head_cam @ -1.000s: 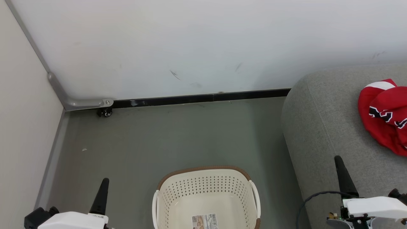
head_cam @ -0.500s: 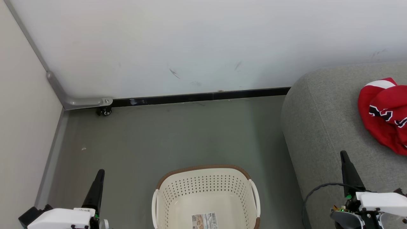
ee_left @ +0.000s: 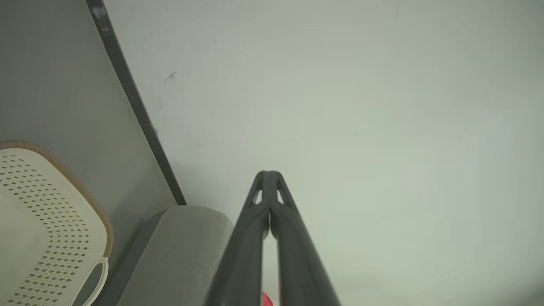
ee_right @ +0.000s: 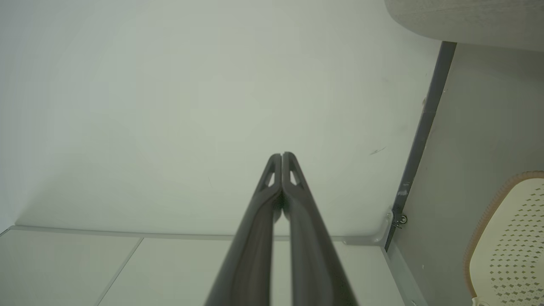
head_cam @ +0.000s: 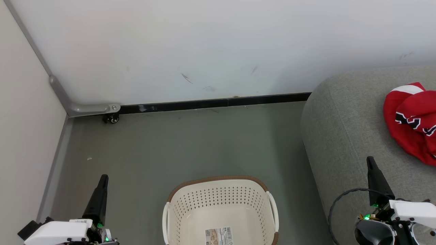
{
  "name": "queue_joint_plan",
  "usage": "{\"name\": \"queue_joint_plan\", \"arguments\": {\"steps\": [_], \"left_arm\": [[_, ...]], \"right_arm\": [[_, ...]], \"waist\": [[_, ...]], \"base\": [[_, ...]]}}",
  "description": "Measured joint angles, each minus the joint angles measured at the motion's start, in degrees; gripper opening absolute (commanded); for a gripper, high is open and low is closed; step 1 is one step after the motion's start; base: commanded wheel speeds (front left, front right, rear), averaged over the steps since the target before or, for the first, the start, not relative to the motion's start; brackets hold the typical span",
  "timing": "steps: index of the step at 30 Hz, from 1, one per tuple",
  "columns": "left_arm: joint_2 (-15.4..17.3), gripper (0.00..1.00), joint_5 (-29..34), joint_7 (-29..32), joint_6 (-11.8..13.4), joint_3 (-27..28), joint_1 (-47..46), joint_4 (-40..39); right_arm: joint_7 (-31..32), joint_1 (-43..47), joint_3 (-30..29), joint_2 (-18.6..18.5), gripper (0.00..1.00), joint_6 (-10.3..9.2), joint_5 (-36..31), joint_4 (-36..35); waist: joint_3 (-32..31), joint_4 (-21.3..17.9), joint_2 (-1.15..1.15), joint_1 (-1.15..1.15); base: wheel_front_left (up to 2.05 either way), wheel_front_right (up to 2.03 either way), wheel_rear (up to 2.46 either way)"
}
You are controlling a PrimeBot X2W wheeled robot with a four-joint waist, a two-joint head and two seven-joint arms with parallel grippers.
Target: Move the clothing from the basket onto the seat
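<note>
Bright, even, soft light; sharp pictures, wrist views bent at edges.

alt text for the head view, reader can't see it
Red clothing lies on the grey seat at right; the cream basket on the floor has a paper label inside. The left gripper and right gripper, both shut, point up from the lower corners.

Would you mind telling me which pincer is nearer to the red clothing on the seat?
Right. The right pincer shows against the seat, near the clothing; the left pincer sits on the basket's other side.
</note>
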Motion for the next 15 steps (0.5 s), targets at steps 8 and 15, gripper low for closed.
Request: {"name": "queue_joint_plan", "arguments": {"steps": [8,15], "left_arm": [[-0.01,0.0,0.0,0.0,0.0,0.01,0.0,0.0],[-0.02,0.0,0.0,0.0,0.0,0.02,0.0,0.0]], "right_arm": [[0.04,-0.59,-0.03,0.0,0.0,0.0,0.0,0.11],[0.04,-0.68,-0.07,0.0,0.0,0.0,0.0,0.13]], "waist": [[0.0,0.0,0.0,0.0],[0.01,0.0,0.0,-0.01]], "base": [[0.0,0.0,0.0],[0.0,0.0,0.0]]}}
